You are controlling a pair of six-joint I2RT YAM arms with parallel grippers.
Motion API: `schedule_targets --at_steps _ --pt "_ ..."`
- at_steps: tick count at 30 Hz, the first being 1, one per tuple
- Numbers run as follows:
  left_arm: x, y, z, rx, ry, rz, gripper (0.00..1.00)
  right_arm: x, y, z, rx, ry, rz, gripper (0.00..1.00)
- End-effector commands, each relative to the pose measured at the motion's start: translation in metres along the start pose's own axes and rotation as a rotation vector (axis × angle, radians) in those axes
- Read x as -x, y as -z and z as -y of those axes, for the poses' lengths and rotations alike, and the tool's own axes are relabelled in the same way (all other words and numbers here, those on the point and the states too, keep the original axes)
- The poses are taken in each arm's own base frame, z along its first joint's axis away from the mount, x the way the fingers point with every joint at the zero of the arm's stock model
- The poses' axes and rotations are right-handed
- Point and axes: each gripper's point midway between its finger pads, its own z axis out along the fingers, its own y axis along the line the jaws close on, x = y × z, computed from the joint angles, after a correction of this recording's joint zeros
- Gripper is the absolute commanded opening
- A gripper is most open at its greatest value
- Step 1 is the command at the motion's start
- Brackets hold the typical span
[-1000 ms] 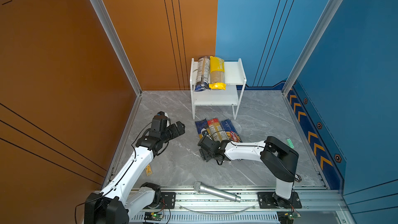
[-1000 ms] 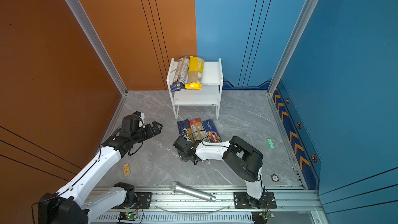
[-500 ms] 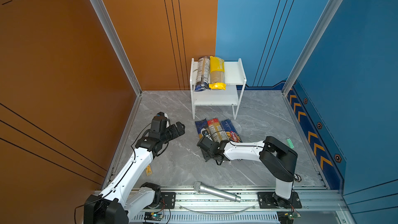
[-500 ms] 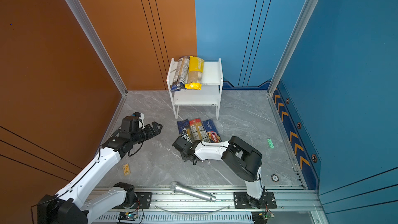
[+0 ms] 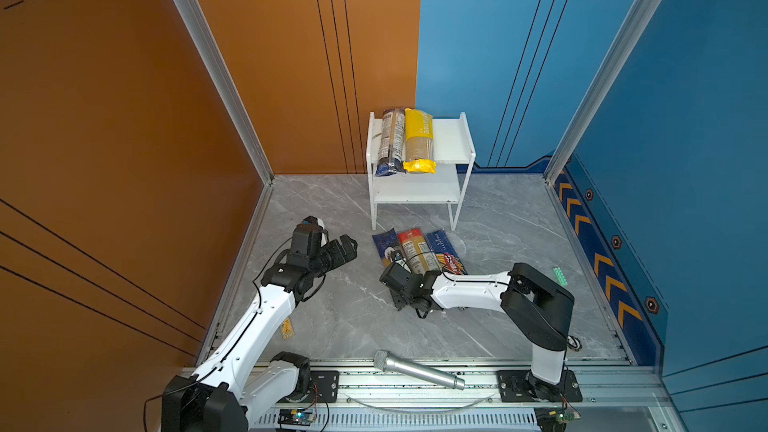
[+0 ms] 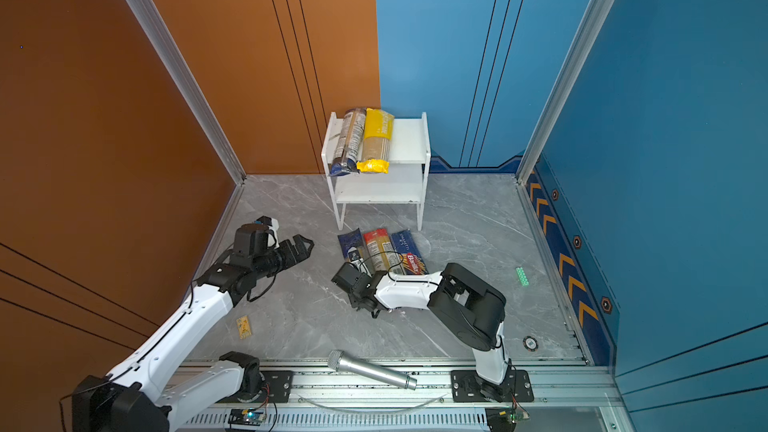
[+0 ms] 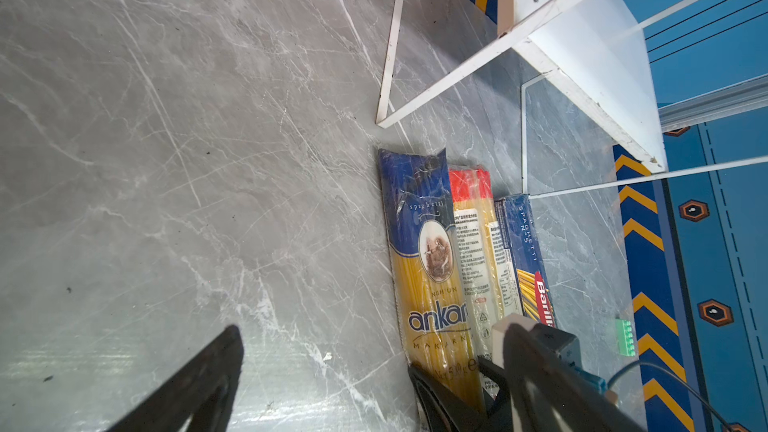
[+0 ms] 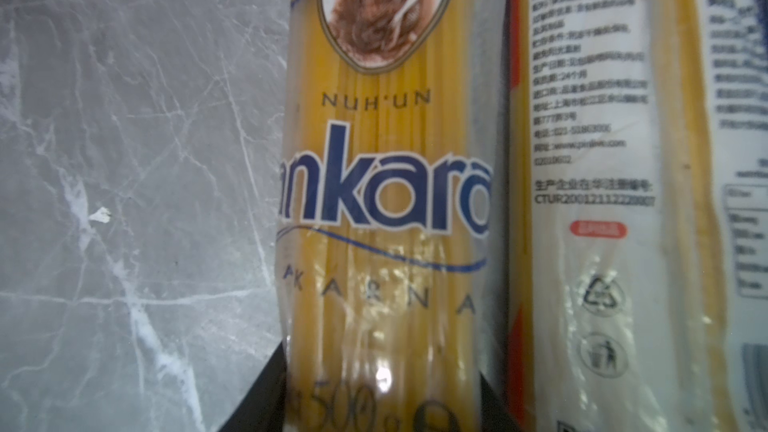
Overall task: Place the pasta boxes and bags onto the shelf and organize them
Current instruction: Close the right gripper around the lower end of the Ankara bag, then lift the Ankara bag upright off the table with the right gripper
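**Right arm:** stretched low over the floor (image 5: 332,317) toward the left, elbow folded above its base. The right gripper (image 8: 382,407) sits at the near end of the Ankara pack (image 7: 424,251). One finger presses against each long side, pinching it. The pack lies flat.

**Left arm:** raised and reaching toward the centre. The left gripper (image 5: 347,245) hangs above the floor with its fingers spread wide, holding nothing.

**Floor stock:** just in front of the shelf (image 5: 451,141), lying side by side.
- Ankara pack, left: "spaghetti", "NUH'UN", "ankara", "MAKARNA", "500 g".
- Red-ended pack (image 7: 473,243), middle: white label of Chinese print with a recycling mark.
- Barilla box (image 7: 523,251), right: "SPAGHETTI", "Barilla".

**Shelf stock:** top board, left side.
- Clear pack (image 5: 390,139) and yellow pack (image 5: 419,135), near ends overhanging the front edge. Their lettering is too small to read.

**Change from a second ago:** the right gripper has closed. The Ankara pack's far end has swung slightly left. The left arm, the Barilla box and the shelf packs are unmoved.
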Motion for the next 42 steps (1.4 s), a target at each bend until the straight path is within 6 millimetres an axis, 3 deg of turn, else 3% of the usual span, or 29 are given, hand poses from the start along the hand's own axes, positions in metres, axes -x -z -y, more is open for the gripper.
schedule_targets --at_steps 1,8,13,42 --pt "0.000 0.001 0.004 -0.025 -0.002 -0.002 0.98 -0.018 -0.009 0.008 -0.031 0.013 -0.071 0.32" --pt "-0.002 0.000 0.003 -0.024 -0.004 -0.007 0.98 -0.016 -0.007 0.007 0.005 -0.026 -0.083 0.17" --pt "-0.002 -0.002 0.003 -0.026 -0.007 -0.012 0.98 -0.011 -0.002 0.005 0.072 -0.097 -0.101 0.00" --pt "-0.007 -0.011 0.003 -0.042 -0.011 -0.034 0.98 0.039 0.076 0.009 0.315 -0.226 -0.068 0.00"
